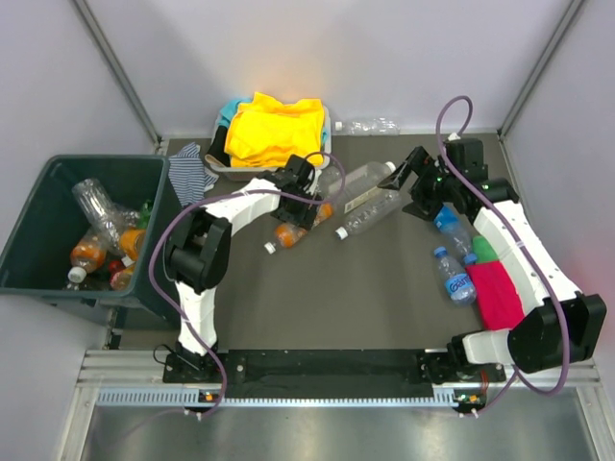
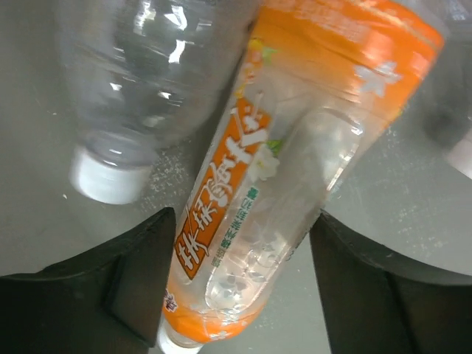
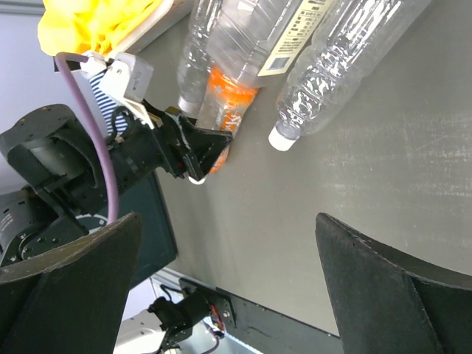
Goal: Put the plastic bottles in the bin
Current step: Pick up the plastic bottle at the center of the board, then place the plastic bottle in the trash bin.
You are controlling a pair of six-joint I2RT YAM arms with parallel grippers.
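Left pincer (image 2: pixel 242 221) astride clear orange-labelled bottle (image 2: pixel 295 147)

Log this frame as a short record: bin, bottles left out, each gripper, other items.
bin: dark green, several bottles inside
outside bin: orange bottle, clear bottles, blue-labelled bottles
left gripper: jaws astride the orange bottle, grip unclear
right gripper: open, nothing between the jaws
other: yellow cloth in a white tray
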